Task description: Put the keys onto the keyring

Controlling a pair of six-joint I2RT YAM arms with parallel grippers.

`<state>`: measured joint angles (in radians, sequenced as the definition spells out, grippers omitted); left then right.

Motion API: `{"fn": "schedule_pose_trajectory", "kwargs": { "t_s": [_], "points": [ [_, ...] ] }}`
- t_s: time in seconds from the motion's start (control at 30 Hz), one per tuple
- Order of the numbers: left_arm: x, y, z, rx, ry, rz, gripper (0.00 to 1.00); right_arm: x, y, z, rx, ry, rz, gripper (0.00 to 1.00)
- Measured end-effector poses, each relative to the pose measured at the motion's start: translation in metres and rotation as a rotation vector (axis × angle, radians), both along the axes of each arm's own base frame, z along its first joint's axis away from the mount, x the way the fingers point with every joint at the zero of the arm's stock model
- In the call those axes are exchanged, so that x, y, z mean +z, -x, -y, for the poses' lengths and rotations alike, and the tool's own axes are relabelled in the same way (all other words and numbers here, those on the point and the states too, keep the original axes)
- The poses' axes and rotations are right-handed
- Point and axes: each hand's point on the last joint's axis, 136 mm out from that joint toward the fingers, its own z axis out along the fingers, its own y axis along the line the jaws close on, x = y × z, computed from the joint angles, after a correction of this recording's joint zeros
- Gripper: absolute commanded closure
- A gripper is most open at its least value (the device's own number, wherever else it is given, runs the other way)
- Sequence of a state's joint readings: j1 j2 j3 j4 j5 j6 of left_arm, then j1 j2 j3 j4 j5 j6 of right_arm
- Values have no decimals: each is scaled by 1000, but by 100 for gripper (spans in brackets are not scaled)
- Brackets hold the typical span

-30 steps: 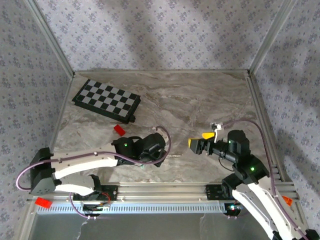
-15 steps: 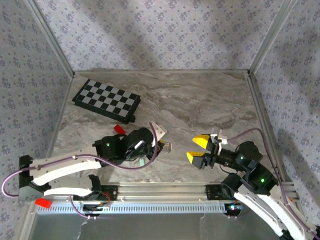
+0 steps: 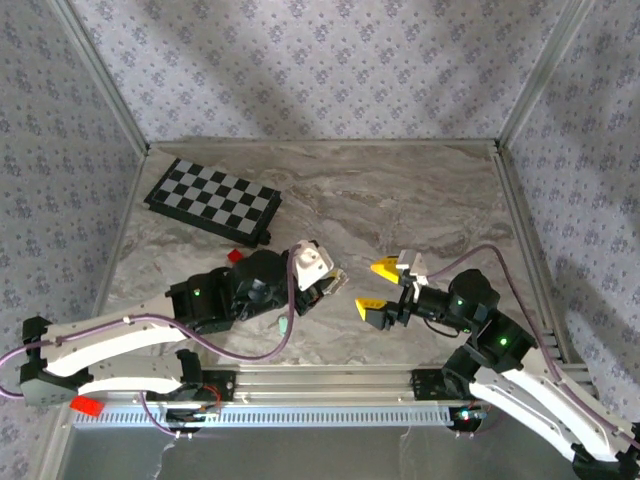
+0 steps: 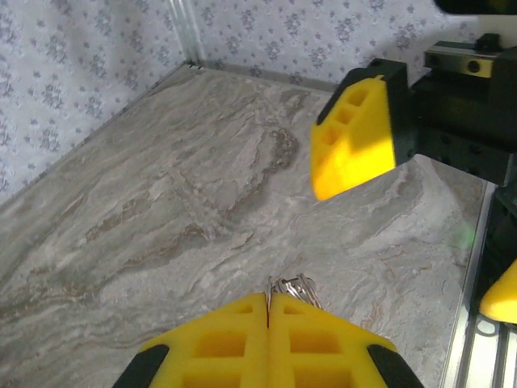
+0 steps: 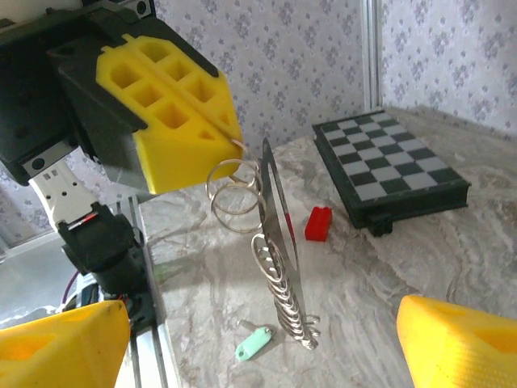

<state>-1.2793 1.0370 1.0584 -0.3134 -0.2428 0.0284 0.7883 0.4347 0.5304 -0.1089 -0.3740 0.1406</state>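
A folded black-and-grey chessboard lies flat on the marbled grey table, at about ten o'clock from the table's middle, its long side running from ten toward four o'clock. A small red block sits at roughly five o'clock from the board, near its closest corner but apart from it. Floral wallpaper backs the table on three sides.

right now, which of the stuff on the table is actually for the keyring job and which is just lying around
For the job:
- keyring, pinched in the shut left gripper
- mint-headed key, lying loose
- right gripper, open

Just lying about:
- chessboard
- red block
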Motion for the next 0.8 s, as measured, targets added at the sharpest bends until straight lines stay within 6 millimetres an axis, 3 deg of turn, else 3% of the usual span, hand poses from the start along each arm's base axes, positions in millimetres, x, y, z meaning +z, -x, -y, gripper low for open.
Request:
{"fn": "schedule_pose_trajectory", "kwargs": {
  "t_s": [0.37, 0.5, 0.6, 0.8],
  "points": [
    [12, 17, 14, -133, 18, 49, 100, -7, 19, -29, 134, 32, 73, 18],
    [17, 21, 14, -157, 32, 61, 100, -8, 25, -40, 166, 41, 102, 36],
    [21, 23, 12, -166, 37, 70, 100, -8, 26, -47, 167, 48, 127, 55],
    [27, 24, 8, -170, 48, 89, 100, -8, 12, -51, 74, 80, 197, 80]
  ]
}}
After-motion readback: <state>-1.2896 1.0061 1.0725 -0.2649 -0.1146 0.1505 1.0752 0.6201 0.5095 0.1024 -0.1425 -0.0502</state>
